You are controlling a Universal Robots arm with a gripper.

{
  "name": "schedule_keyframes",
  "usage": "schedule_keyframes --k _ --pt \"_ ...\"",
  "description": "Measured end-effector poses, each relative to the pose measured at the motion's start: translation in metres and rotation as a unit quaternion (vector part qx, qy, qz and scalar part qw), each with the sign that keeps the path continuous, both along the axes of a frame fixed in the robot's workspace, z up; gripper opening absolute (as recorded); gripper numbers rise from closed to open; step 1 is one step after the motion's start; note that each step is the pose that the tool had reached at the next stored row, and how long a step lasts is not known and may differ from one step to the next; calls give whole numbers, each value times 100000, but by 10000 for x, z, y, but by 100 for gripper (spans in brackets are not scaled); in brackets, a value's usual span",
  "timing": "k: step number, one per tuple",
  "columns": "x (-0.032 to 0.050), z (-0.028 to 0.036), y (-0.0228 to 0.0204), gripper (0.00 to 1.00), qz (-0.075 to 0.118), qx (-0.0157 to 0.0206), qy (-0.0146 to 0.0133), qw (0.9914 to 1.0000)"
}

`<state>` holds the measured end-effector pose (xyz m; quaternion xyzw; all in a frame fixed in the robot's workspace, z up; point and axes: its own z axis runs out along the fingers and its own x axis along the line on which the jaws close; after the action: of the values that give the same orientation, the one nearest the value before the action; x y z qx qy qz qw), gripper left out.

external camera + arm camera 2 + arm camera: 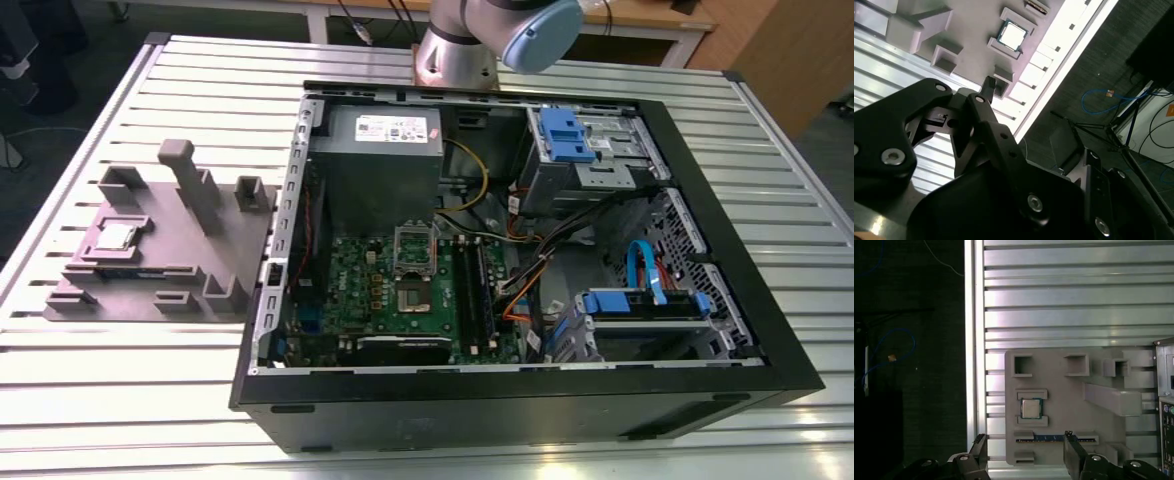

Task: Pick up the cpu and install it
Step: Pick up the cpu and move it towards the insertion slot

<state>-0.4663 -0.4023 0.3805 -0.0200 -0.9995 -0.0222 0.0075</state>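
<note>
The cpu (1030, 408) lies flat in a shallow recess of the grey tray (1064, 405). The tray sits on the slatted metal counter (1064, 300), beside the open computer case (534, 405). I'd judge the chip light, stiff and slick-topped, with a delicate underside, so best taken by two opposite edges. The gripper (1024, 436) hangs above the tray, spread wide and empty. Raised lips seem to flank the chip on two sides, leaving the other two freer.
</note>
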Motion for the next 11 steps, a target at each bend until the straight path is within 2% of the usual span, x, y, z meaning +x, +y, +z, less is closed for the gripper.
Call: schedule_keyframes --k 3,6,11 --pt "-4 -1 0 71 113 0 3 100000" --pt "-4 -13 0 71 1563 1 3 99988" --pt "21 -83 1 71 971 226 4 99995"
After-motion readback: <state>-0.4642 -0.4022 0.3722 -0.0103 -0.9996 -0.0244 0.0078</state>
